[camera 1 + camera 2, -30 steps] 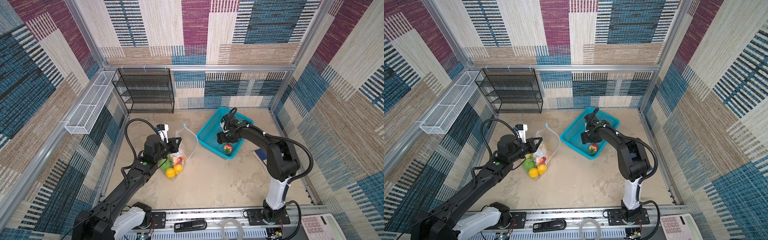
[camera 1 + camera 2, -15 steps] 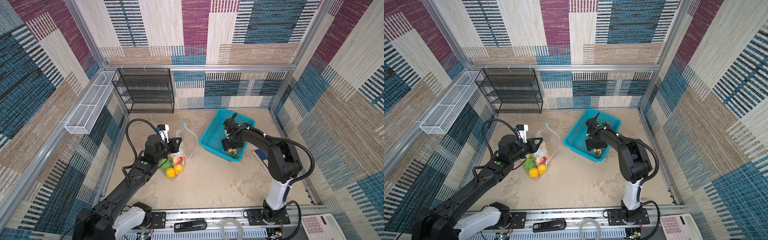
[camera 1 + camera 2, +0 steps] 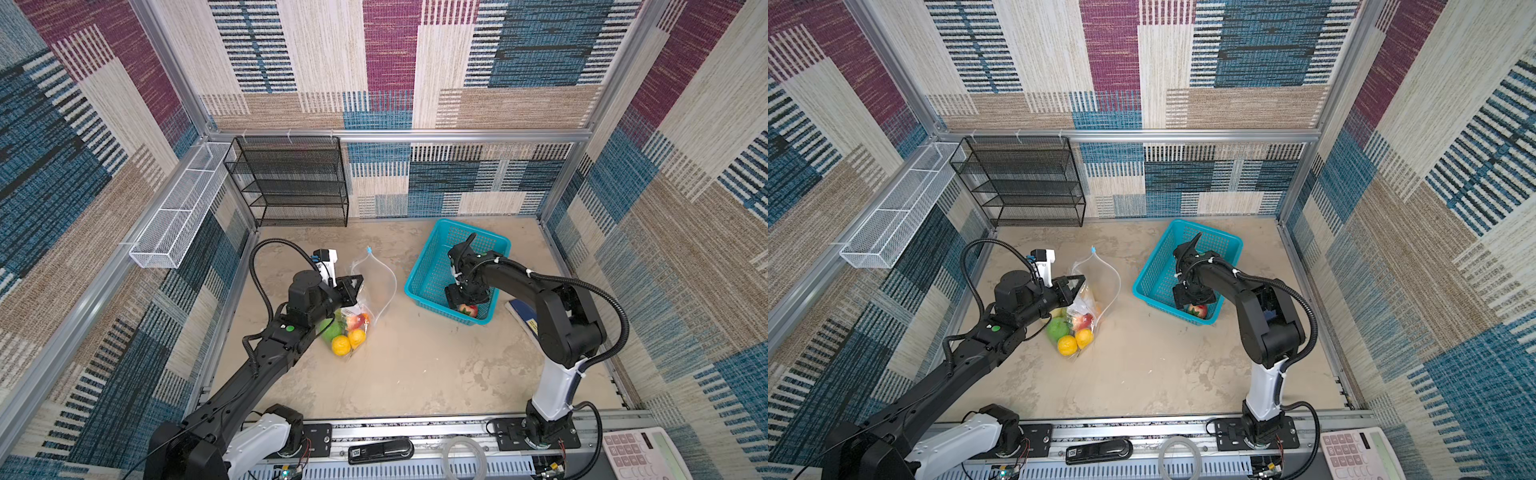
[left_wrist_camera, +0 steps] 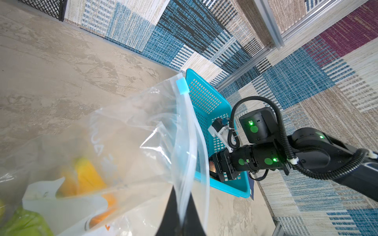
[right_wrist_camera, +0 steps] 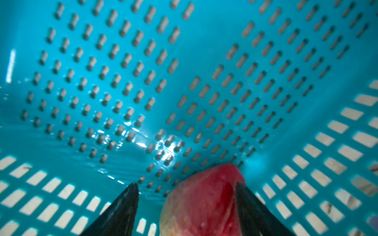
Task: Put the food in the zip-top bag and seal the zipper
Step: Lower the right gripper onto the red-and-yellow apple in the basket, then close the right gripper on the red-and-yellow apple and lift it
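The zip-top bag [image 4: 131, 122] lies on the counter [image 3: 415, 365] left of the turquoise basket [image 3: 428, 266]. Its mouth gapes, and inside are a green fruit [image 3: 330, 330], a yellow fruit [image 3: 340, 345], an orange fruit [image 3: 357, 337] and a reddish fruit [image 3: 354, 321], while the left pincer [image 3: 351, 286] is clenched on the zipper [image 4: 187, 114]. The basket holds one red-and-yellow fruit [image 3: 468, 309] in its near corner, with the right pincer [image 5: 185, 185] released, one finger on each side of it.
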You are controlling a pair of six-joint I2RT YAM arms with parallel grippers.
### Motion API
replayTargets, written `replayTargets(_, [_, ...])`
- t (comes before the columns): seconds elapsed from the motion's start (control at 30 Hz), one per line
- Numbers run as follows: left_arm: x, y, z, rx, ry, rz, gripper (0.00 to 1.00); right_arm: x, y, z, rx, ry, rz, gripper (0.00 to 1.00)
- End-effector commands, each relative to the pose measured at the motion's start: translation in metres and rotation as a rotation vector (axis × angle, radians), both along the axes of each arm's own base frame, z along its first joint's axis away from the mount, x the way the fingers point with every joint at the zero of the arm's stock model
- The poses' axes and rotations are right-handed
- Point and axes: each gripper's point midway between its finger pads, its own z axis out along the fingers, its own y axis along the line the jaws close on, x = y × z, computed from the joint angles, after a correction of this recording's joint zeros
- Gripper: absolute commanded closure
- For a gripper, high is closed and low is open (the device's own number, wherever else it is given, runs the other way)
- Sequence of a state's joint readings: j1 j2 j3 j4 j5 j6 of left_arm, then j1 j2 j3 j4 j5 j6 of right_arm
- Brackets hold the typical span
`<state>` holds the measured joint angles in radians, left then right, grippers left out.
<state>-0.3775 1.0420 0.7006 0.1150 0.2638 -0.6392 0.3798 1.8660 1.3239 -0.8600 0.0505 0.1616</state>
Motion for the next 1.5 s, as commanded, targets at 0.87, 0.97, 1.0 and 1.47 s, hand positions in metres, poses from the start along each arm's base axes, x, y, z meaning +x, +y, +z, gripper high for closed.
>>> replayTargets(0.87, [0.002, 0.008, 0.001, 0.064, -0.049, 0.022, 1.00, -0.015, -0.003, 0.017, 0.027, 0.019, -0.106, 0.23])
replayTargets(0.97, [0.002, 0.008, 0.001, 0.071, -0.054, 0.020, 1.00, -0.022, -0.002, 0.015, 0.042, 0.046, -0.120, 0.22])
replayTargets(1.0, [0.001, 0.008, 0.002, 0.073, -0.057, 0.020, 1.00, -0.024, -0.002, 0.015, 0.045, 0.050, -0.123, 0.22])
replayTargets(1.47, [-0.003, 0.013, 0.003, 0.080, -0.077, 0.033, 1.00, -0.011, 0.054, 0.027, 0.369, 0.017, -0.104, 0.25])
